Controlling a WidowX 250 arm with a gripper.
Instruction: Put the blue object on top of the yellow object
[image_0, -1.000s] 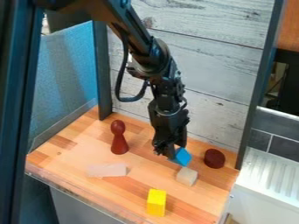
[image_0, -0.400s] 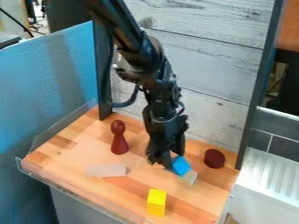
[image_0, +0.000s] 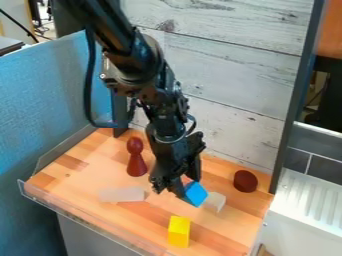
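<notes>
the pincer (image_0: 182, 189) is clamped on the blue block (image_0: 196, 194), which sits tilted between its tips, just beside the pale cube (image_0: 214, 201) and behind the yellow block (image_0: 179, 231). the yellow block stands upright near the front of the wooden top (image_0: 80, 175), with the red pawn (image_0: 136, 159) farther back and the dark red cylinder (image_0: 245, 181) off to the right.

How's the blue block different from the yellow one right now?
The blue block is held in the gripper, while the yellow block stands on the wooden surface. The blue block is tilted; the yellow block is upright. The blue block is also farther back than the yellow block. Both are plain, single-coloured, straight-edged blocks.
</notes>
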